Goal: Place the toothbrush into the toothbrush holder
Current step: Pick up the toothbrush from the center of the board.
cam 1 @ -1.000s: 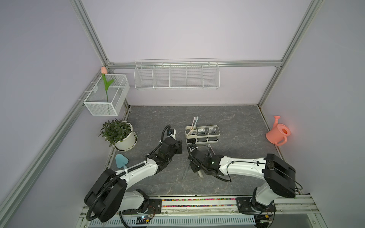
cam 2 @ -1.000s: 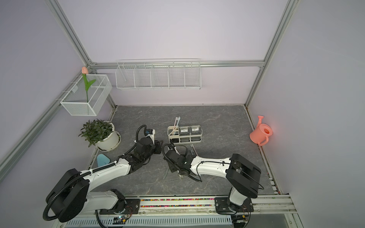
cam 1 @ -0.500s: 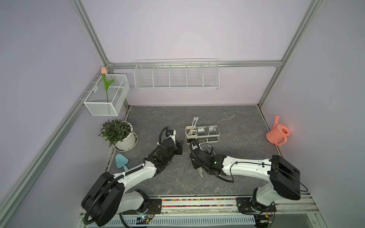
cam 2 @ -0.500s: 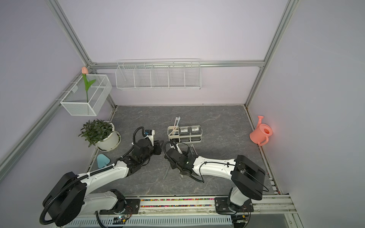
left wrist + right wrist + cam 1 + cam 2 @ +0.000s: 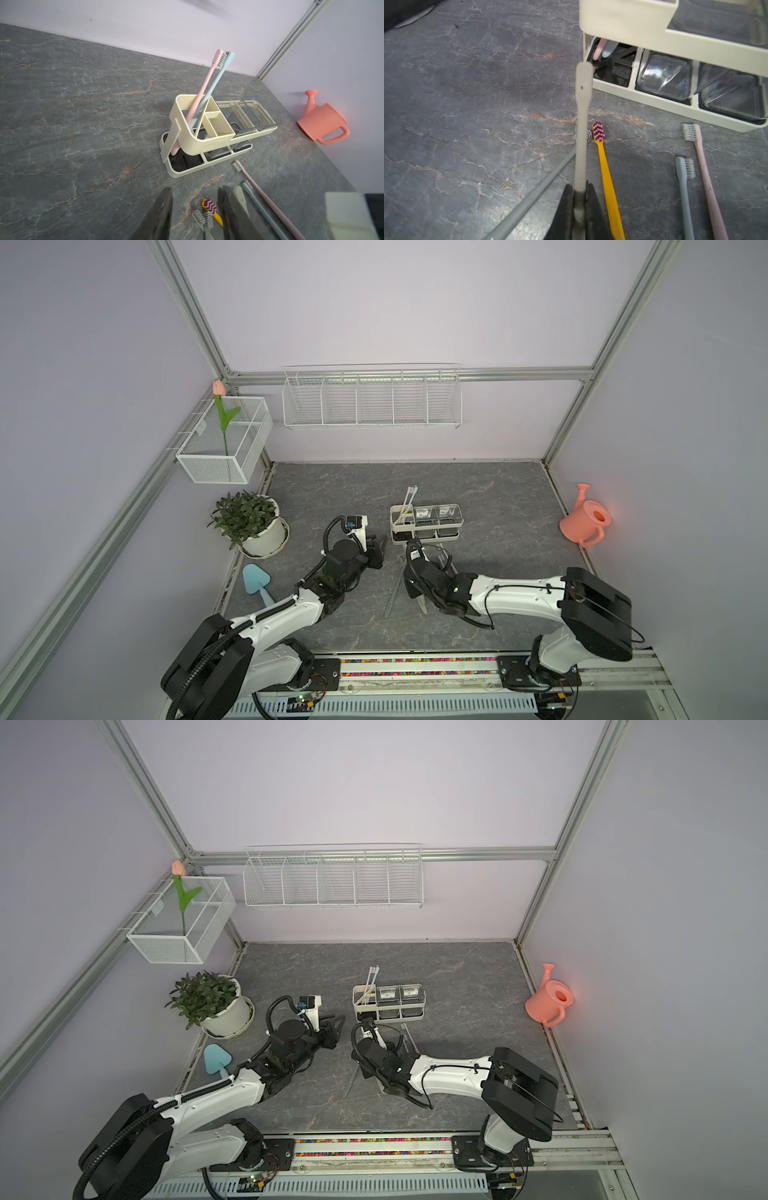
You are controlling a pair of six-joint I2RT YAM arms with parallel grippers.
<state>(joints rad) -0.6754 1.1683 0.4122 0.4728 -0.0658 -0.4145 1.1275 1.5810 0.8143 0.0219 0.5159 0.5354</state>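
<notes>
Nearest you, both arm bases sit on the rail (image 5: pixel 415 668) along the near edge of the counter (image 5: pixel 498 497). Your right pincer (image 5: pixel 580 192) is clamped on the handle of the beige toothbrush (image 5: pixel 581 124). The brush is lifted off the counter, its head aimed at the near left corner of the toothbrush holder (image 5: pixel 426 524), close to it but not in any compartment. Compared with a second ago, that arm has crept away from you toward the holder, carrying the brush along. The left pincer (image 5: pixel 195 188) has hardly shifted; its jaws stand apart with nothing between them, near the right one. Five loose brushes lie on the counter just near of the holder: a grey toothbrush (image 5: pixel 528 199), a pale toothbrush crossing it, a yellow toothbrush (image 5: pixel 607 176) with red-and-white bristles, a blue-grey toothbrush (image 5: pixel 684 197) and a pink toothbrush (image 5: pixel 707 187). The holder stands where it stood. A standing pink brush (image 5: pixel 204 89) and a standing pale blue brush (image 5: pixel 216 83) lean in its left compartment, and clear cups (image 5: pixel 424 515) fill the other two. The counter is dark grey stone pattern with pale veins. A potted plant (image 5: pixel 245 514) and a blue trowel (image 5: pixel 255 578) sit at its left edge, and a salmon watering can (image 5: pixel 582 522) at its right. On the lilac walls (image 5: pixel 374 302) hang a white mesh box (image 5: pixel 216 470) holding a tulip (image 5: pixel 226 414), at left, and a long wire basket (image 5: pixel 372 406), at the far side.
</notes>
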